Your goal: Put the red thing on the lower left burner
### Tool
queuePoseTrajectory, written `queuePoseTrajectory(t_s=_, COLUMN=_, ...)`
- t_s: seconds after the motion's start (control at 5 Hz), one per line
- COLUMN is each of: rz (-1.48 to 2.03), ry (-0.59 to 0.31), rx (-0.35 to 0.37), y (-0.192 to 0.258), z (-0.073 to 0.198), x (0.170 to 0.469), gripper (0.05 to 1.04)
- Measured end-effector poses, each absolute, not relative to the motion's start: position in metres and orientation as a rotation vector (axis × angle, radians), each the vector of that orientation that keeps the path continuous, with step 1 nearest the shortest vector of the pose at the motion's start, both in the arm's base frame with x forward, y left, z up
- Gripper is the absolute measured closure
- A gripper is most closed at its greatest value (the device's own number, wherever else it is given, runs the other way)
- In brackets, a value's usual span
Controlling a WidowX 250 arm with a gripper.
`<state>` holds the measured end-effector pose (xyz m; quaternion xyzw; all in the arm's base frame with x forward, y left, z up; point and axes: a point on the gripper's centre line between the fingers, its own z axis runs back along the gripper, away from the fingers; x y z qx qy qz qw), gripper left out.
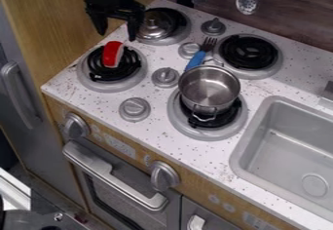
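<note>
- 1 dark, rounded object in the near left corner, well left of the pot; cut off and hard to make out.
- 1 grey oven door with 1 smooth bar handle, nearer than the pot; 2 round grey front knobs above it, on the wood-look panel.
- 1 grey, round-cornered sink basin, right of the pot, cut off by the right edge.
- 1 shiny round metal pot with 2 thin wire handles, hiding much of the black coil beneath.
- 4 grey counter knobs on the speckled white top, left of the pot and beyond it.
- 1 fork with a blue handle and dark tines, just beyond the pot.
- 1 curved red thing with a pale edge, lying on the black coil of the lower left burner, left of the pot.
- 1 black gripper, beyond the pot and to its left, over the red thing's far side; its 2 fingers stand wide apart.
- 1 silver domed lid on the far left burner, partly hidden by the gripper.
</note>
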<state>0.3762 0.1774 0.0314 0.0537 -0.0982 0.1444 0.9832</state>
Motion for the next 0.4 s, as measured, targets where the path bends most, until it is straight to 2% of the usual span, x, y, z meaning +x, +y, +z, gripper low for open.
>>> queuePoseTrajectory(t_s=0.4, rz=0.171, ry=-0.155, rx=0.104, y=0.138, z=0.039, x=0.348, gripper=0.085)
